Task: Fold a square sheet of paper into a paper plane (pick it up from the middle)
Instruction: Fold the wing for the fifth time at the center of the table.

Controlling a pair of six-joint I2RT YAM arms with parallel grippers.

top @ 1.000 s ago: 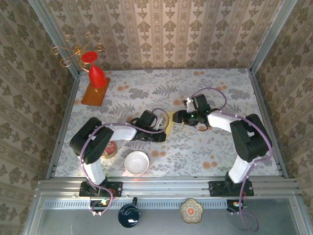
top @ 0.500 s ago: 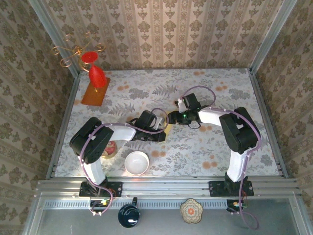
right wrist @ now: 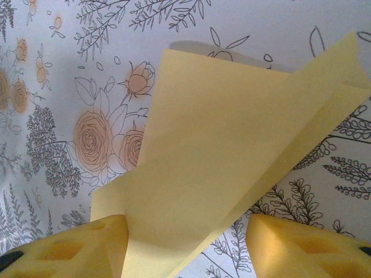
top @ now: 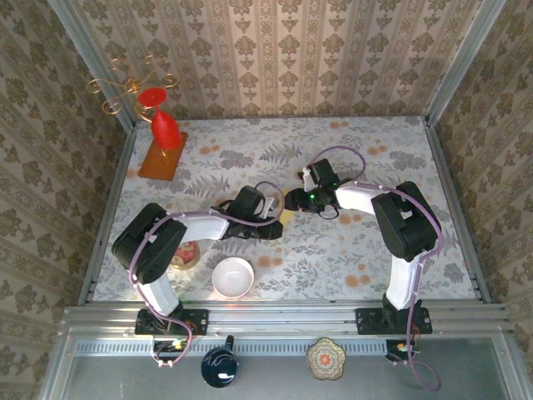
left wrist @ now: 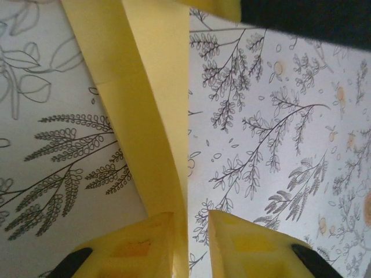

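Note:
The square sheet of paper point(top: 286, 216) is pale yellow and folded along creases into a narrow shape, standing up off the floral table between the two grippers. My left gripper point(top: 277, 223) reaches it from the left. In the left wrist view the paper point(left wrist: 151, 116) runs down against the left finger point(left wrist: 133, 249), with a clear gap to the right finger point(left wrist: 255, 249); the left gripper point(left wrist: 191, 217) is slightly open. My right gripper point(top: 291, 200) comes from the right. Its jaws point(right wrist: 185, 223) stand wide open around the folded paper point(right wrist: 220, 156), the left finger touching its lower edge.
A white bowl point(top: 232, 277) sits near the front, with a small dish point(top: 185, 254) to its left beside the left arm. At the back left an orange-brown board point(top: 162, 156) carries a red vase point(top: 165, 129), under a gold candle holder point(top: 133, 87).
The right gripper has moved left up to the paper, its arm swinging in. The left gripper's jaws have parted a little; the paper stays between them.

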